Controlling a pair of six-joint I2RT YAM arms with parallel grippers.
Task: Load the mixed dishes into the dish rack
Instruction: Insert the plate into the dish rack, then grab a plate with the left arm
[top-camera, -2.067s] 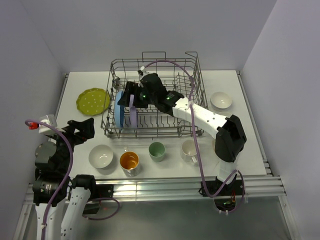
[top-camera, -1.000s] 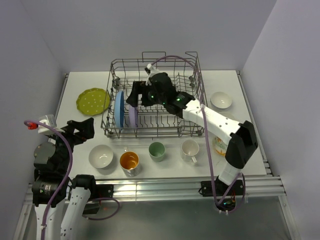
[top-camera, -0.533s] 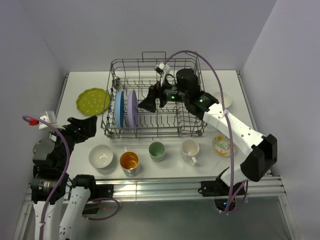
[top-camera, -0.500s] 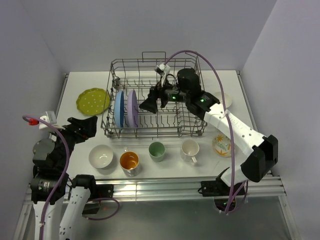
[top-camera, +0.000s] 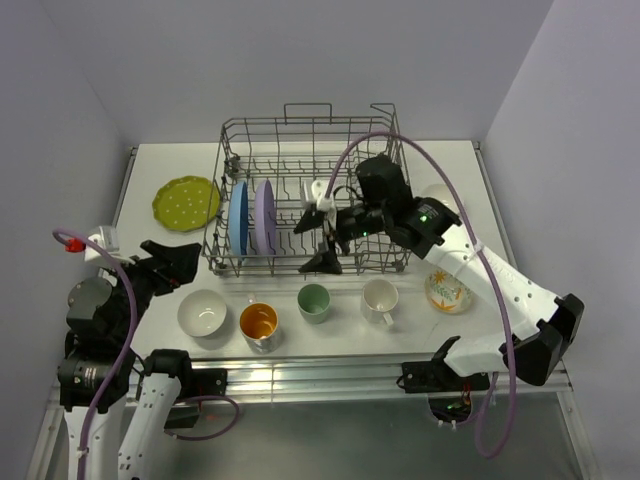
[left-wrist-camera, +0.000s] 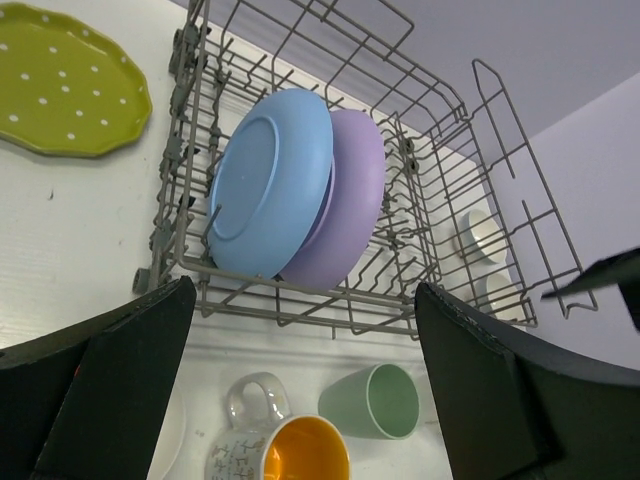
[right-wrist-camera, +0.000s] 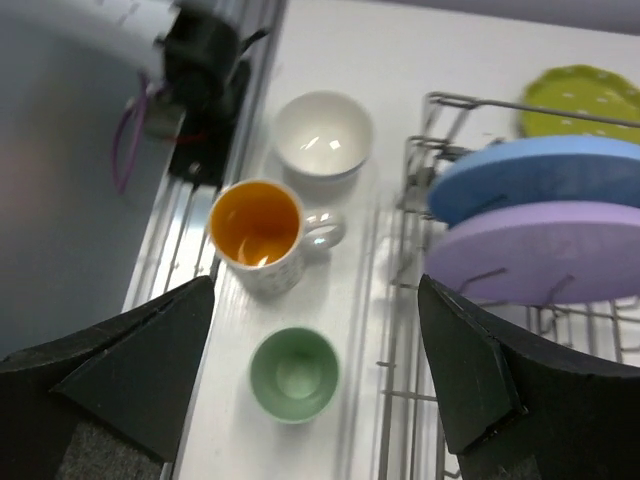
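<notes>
The grey wire dish rack (top-camera: 352, 160) holds a blue plate (top-camera: 237, 217) and a lavender plate (top-camera: 264, 215) upright side by side at its left. A yellow-green plate (top-camera: 186, 201) lies left of it. In front stand a white bowl (top-camera: 202, 312), orange-inside cup (top-camera: 258, 322), pale green cup (top-camera: 314, 301), white mug (top-camera: 379, 298) and floral bowl (top-camera: 446, 291). My right gripper (top-camera: 312, 246) is open and empty over the rack's front edge, above the green cup (right-wrist-camera: 296, 374). My left gripper (top-camera: 170, 265) is open and empty at the near left.
Another white bowl (top-camera: 440, 195) sits right of the rack, partly behind my right arm. The rack's loop handles (top-camera: 308, 106) rise at the back. Walls close the table at the back and both sides. Metal rails (top-camera: 330, 368) run along the near edge.
My right gripper has let go of the lavender plate, left it standing beside the blue one, and pulled back out of the rack to the right and toward the front. The left arm barely moved.
</notes>
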